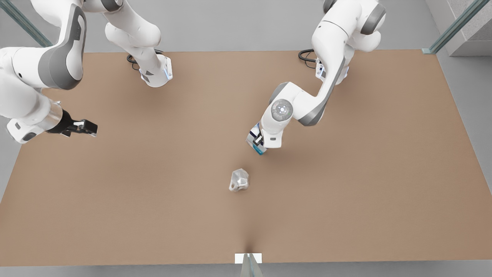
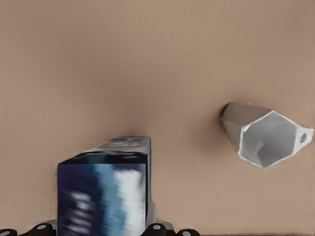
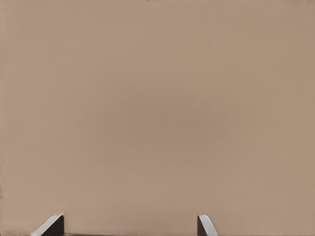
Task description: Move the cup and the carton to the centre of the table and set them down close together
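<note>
In the front view, we see the small shiny grey-white cup (image 1: 239, 179) resting mid-frame on the plain brown table (image 1: 346, 215). Just upper right, the left gripper (image 1: 258, 145) clutches the blue-and-white carton (image 1: 256, 147), not yet down.

In the left wrist view, the carton stands tall and the cup's mouth faces us.

In the right wrist view, the right gripper (image 3: 130, 227) waits, spread wide, holding nothing.

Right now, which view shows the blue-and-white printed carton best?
Left wrist view: the dark blue and white rectangular carton sits close up in the left gripper, two faces visible. In the front view the carton is mostly hidden under that arm's hand.
</note>
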Action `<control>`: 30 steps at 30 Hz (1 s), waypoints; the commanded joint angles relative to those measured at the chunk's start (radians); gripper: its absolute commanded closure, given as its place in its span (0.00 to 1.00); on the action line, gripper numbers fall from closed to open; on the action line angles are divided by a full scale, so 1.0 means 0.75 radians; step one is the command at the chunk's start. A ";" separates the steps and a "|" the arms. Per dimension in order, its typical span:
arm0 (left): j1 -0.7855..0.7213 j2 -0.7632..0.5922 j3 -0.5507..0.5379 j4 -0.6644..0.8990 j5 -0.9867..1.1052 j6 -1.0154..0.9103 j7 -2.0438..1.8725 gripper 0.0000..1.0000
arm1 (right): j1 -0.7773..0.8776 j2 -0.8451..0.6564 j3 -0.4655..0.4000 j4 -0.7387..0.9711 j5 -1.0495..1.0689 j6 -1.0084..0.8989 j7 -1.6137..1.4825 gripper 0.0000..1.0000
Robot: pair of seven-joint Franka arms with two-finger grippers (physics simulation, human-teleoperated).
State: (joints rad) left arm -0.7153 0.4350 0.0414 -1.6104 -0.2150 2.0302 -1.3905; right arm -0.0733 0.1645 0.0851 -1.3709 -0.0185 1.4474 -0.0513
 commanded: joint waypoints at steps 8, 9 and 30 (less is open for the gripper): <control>-0.001 0.040 0.000 -0.033 0.000 0.087 0.017 0.19 | -0.033 0.014 0.003 0.012 0.029 -0.005 -0.013 0.00; -0.001 0.042 0.000 -0.033 0.000 0.087 0.017 0.13 | -0.033 0.014 0.003 0.012 0.029 -0.005 -0.013 0.00; 0.436 -0.271 0.027 0.092 0.184 -0.408 1.082 0.00 | -0.025 0.059 -0.044 0.089 -0.022 -0.112 0.099 0.00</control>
State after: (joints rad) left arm -0.3455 0.2263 0.0615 -1.5417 -0.1605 1.7257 -0.4346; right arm -0.0920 0.2086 0.0521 -1.3039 -0.0355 1.3637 0.0230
